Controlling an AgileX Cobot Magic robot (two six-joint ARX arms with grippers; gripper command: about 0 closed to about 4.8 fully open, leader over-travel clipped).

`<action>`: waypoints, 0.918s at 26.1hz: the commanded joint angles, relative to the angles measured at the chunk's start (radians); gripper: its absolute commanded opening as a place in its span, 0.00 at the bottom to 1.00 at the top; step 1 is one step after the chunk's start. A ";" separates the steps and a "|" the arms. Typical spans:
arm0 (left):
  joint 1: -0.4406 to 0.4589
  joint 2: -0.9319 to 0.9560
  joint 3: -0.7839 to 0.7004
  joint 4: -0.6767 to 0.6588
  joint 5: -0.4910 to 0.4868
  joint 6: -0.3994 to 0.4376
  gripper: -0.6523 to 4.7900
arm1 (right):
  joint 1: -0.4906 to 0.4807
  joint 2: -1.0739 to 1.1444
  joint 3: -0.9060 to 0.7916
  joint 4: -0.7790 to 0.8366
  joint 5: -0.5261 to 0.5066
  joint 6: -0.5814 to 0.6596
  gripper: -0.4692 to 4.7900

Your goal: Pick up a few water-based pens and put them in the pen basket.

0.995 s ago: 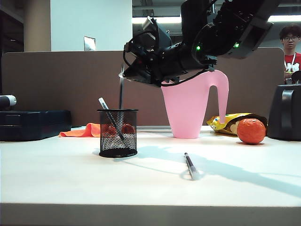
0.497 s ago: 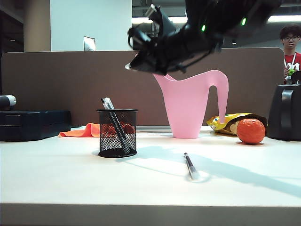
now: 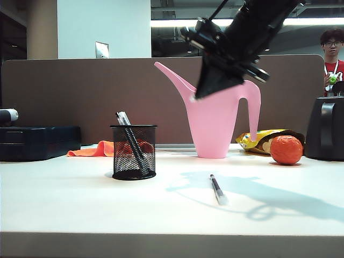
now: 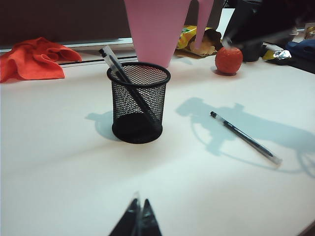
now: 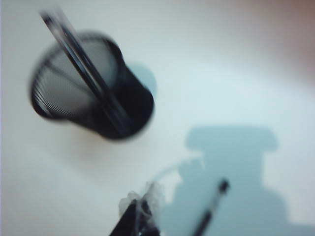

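The pen basket (image 3: 134, 153) is a black mesh cup standing left of centre on the white table. Two water-based pens (image 3: 128, 134) lean inside it, caps above the rim. A third pen (image 3: 217, 189) lies flat on the table to the basket's right. My right gripper (image 3: 198, 97) hangs high in front of the pink watering can, pointing down, shut and empty. In the right wrist view, blurred, the gripper (image 5: 141, 206) is above the table between the basket (image 5: 88, 93) and the loose pen (image 5: 209, 209). My left gripper (image 4: 139, 212) is shut and empty, low over the table, short of the basket (image 4: 139, 103).
A tall pink watering can (image 3: 215, 123) stands behind the loose pen. An orange ball (image 3: 286, 149), a snack bag (image 3: 258, 140) and a black kettle (image 3: 325, 129) are at the back right. An orange cloth (image 3: 97, 149) and a black case (image 3: 37, 141) lie at the back left.
The pen that hung from my right gripper over the basket now stands in it beside the first. The right gripper has shut, swung right and tipped downward.
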 commanded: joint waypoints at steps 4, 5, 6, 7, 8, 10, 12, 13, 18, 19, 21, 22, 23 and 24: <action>0.001 0.001 0.004 0.008 0.007 0.001 0.11 | 0.008 0.022 0.001 -0.192 0.086 0.049 0.08; 0.001 0.000 0.004 0.008 0.007 0.001 0.11 | 0.011 0.029 0.001 -0.195 0.087 0.049 0.08; 0.001 0.000 0.004 0.008 0.007 0.001 0.11 | 0.012 0.035 0.001 -0.197 0.086 0.049 0.08; 0.001 0.001 0.004 0.008 0.007 0.001 0.11 | 0.013 0.043 0.001 -0.196 0.086 0.049 0.10; 0.001 0.000 0.004 0.008 0.007 0.001 0.11 | 0.019 0.061 0.001 -0.196 0.092 0.049 0.20; 0.001 0.001 0.004 0.008 0.007 0.000 0.11 | 0.028 0.096 0.001 -0.197 0.097 0.050 0.32; 0.001 0.001 0.004 0.008 0.008 0.000 0.11 | 0.031 0.123 0.001 -0.202 0.098 0.050 0.32; 0.001 0.000 0.005 0.008 0.008 0.000 0.11 | 0.035 0.138 0.001 -0.203 0.098 0.052 0.33; 0.001 0.000 0.005 0.008 0.008 0.000 0.11 | 0.041 0.201 0.001 -0.204 0.112 0.083 0.49; 0.001 0.000 0.005 0.008 0.008 0.000 0.11 | 0.041 0.211 0.001 -0.204 0.114 0.084 0.49; 0.001 0.000 0.005 0.008 0.012 0.000 0.11 | 0.041 0.233 0.001 -0.203 0.131 0.092 0.49; 0.001 0.001 0.005 0.008 0.027 0.000 0.11 | 0.041 0.244 0.001 -0.203 0.132 0.102 0.49; 0.001 0.001 0.005 0.008 0.029 0.000 0.11 | 0.041 0.251 0.001 -0.203 0.132 0.101 0.48; 0.001 0.000 0.005 0.008 0.029 0.000 0.11 | 0.041 0.255 0.001 -0.203 0.133 0.101 0.44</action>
